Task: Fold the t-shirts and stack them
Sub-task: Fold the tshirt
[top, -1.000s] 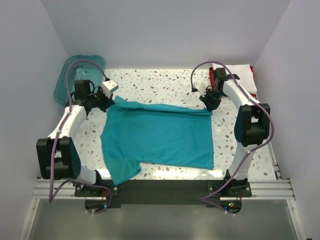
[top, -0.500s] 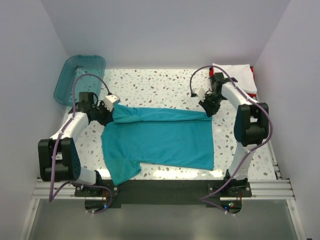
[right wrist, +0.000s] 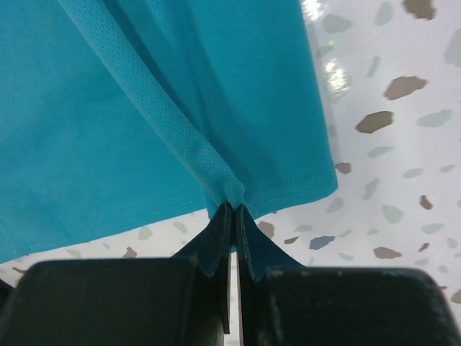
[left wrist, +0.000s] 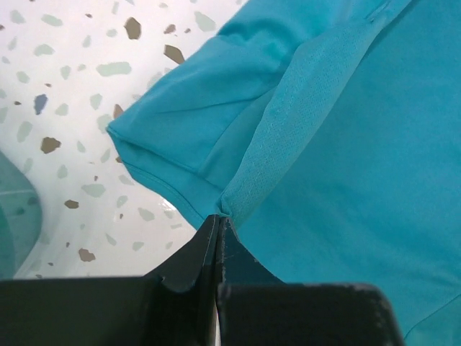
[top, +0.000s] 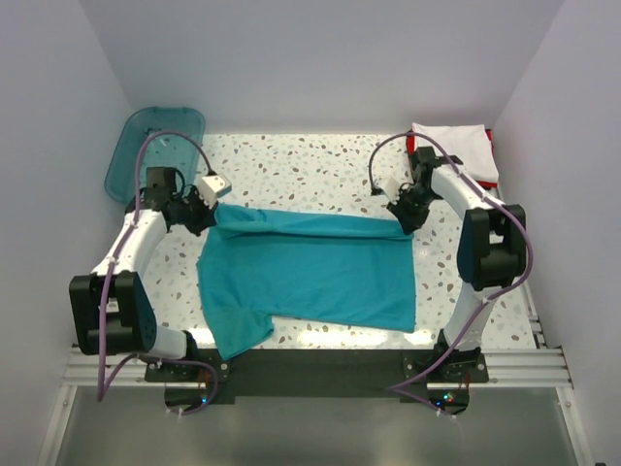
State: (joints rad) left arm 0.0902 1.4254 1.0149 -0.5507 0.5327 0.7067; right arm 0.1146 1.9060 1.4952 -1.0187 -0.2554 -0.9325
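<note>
Well, my left pincer (left wrist: 218, 225) is clamped shut on a raised ridge of the teal t-shirt (top: 306, 272) beside its sleeve, at the middle left of the overhead view. My right pincer (right wrist: 232, 210) is pinched tight on the same ridge at the hem corner, middle right. The shirt lies spread over the centre of the table (top: 301, 165), its far edge doubled over. I judge it light and limp. It will sag between my grips, so edges and corners are where to hold. I count three shirts: this one, a white t-shirt (top: 456, 146) upper right, and a red t-shirt (top: 411, 146) peeking from under it. One bin (top: 155, 146) sits upper left.
</note>
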